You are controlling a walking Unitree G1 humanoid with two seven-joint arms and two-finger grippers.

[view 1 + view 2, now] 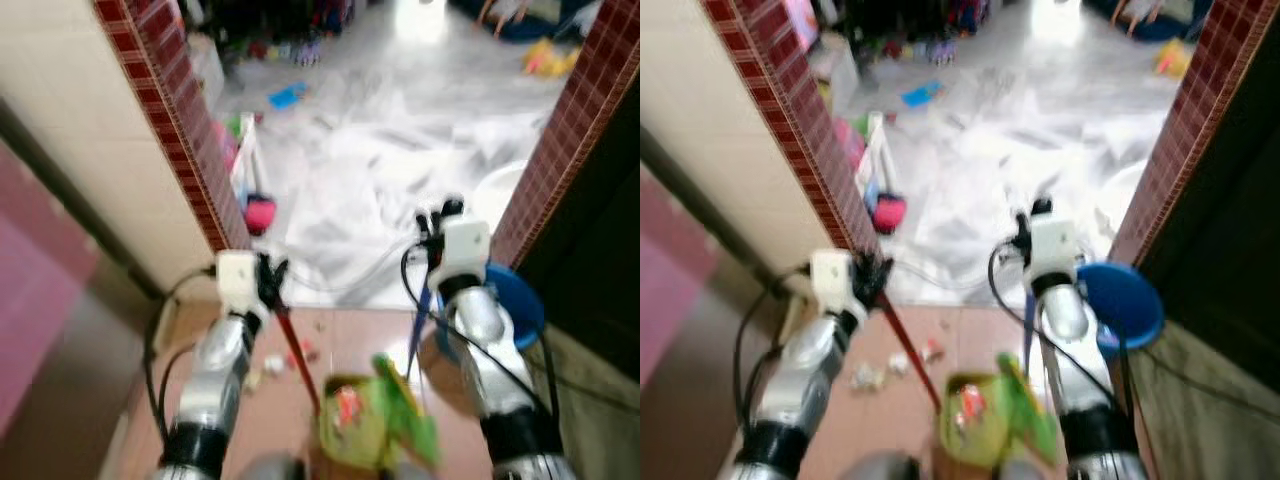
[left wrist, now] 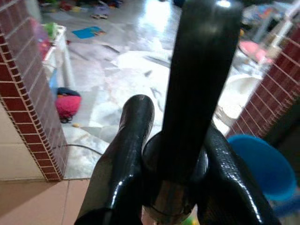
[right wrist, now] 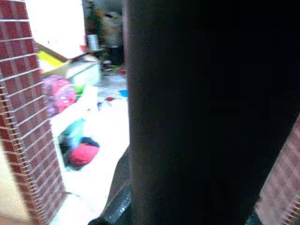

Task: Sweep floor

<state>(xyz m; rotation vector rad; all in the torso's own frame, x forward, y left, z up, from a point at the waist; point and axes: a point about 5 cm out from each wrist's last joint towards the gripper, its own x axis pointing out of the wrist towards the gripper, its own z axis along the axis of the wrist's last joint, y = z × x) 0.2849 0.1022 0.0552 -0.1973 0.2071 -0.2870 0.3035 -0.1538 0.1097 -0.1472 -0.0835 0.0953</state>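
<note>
Slanting red dustpan handle (image 1: 297,360), blurred

— Left gripper (image 1: 272,275)? Raised ahead on a bent silver arm, black fingers (image 2: 129,154) clamped round a dark handle (image 2: 197,84).

— Right gripper (image 1: 432,228)? Raised level alongside, seemingly gripping too; too blurred, too dark for certainty.

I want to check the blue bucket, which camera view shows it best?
The right eye view: the blue bucket sits by the right brick pillar, its round rim unobstructed. In the left eye view the right arm covers part of it. The left wrist view catches it at the edge, beside the left pincer.
</note>
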